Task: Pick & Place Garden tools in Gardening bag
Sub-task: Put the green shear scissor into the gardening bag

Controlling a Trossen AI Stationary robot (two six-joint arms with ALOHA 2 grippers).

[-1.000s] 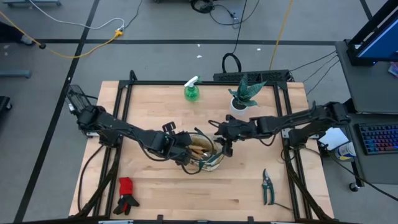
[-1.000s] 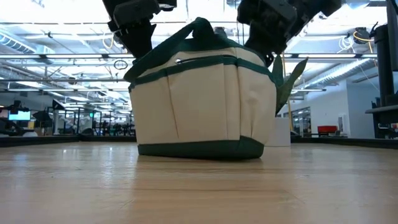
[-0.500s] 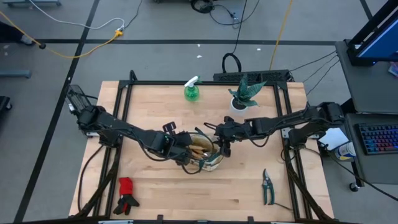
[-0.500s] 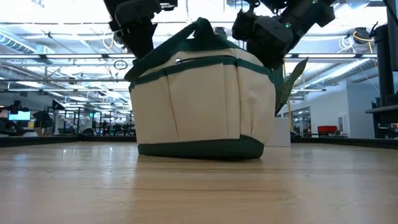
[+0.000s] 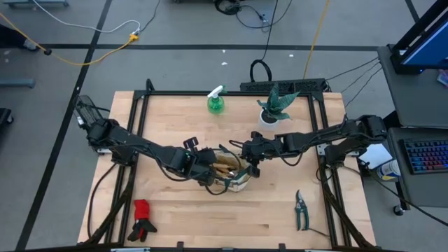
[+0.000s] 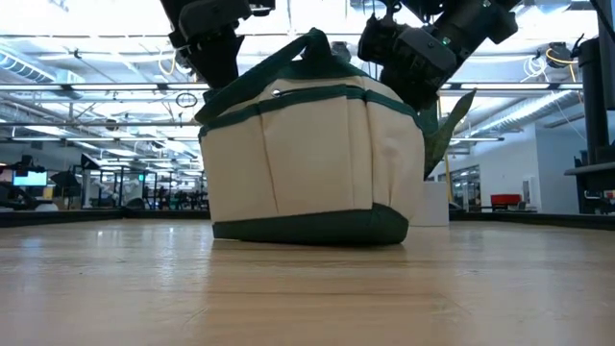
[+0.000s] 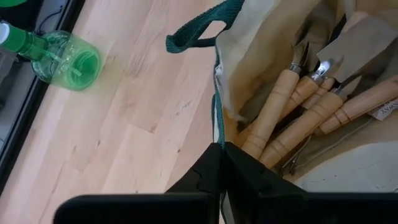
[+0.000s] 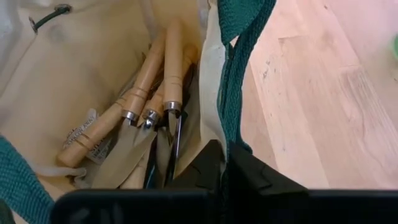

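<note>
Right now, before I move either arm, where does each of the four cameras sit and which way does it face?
High view: above, facing down; both arms meet at the beige fabric bag with green trim.
Low view: at tabletop height, facing the bag's side; both arms enter from above.
Left wrist view: left gripper shut on the bag's rim, wooden-handled tools inside.
Right wrist view: right gripper shut on the opposite rim.
Both wrist views share the tools.
</note>
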